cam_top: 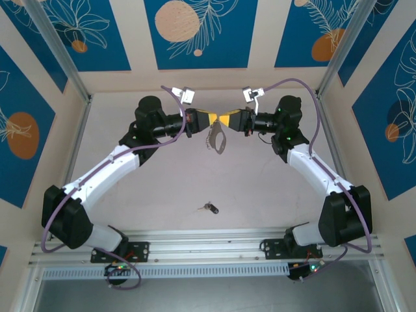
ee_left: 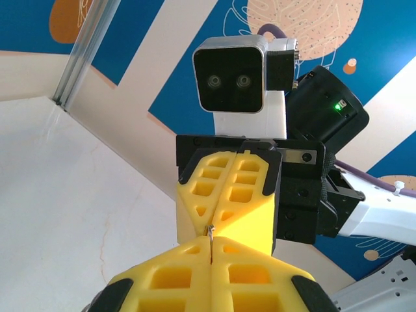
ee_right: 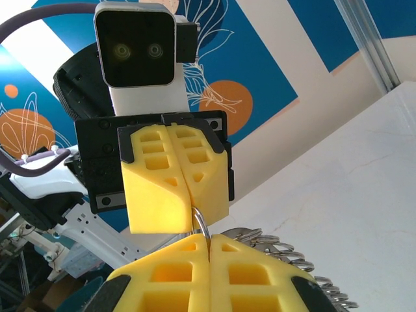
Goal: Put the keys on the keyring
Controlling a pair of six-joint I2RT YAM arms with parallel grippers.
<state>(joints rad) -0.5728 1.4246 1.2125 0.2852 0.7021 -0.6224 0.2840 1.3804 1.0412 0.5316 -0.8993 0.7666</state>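
Left gripper [cam_top: 209,120] — jaws together, nipping a thin silvery edge of the keyring [cam_top: 219,138] at the very tips.

Right gripper [cam_top: 225,121] — jaws likewise together, with a curve of ring wire running into the seam between its fingers. The two grippers meet nose to nose above the far middle of the table [cam_top: 162,188], and the oval loop hangs beneath their tips.

Key [cam_top: 209,208] — one, black-headed, lying flat on the table near the arm bases, well apart from both grippers.

Progress, as judged: the ring is secured from both sides. No key is threaded, so fetching and threading the key remain.

Views:
- Top camera: the key's place and the loop whole.
- Left wrist camera: the pinched edge, seen end-on.
- Right wrist camera: the wire's curve and the silvery fringe [ee_right: 286,253] close up.
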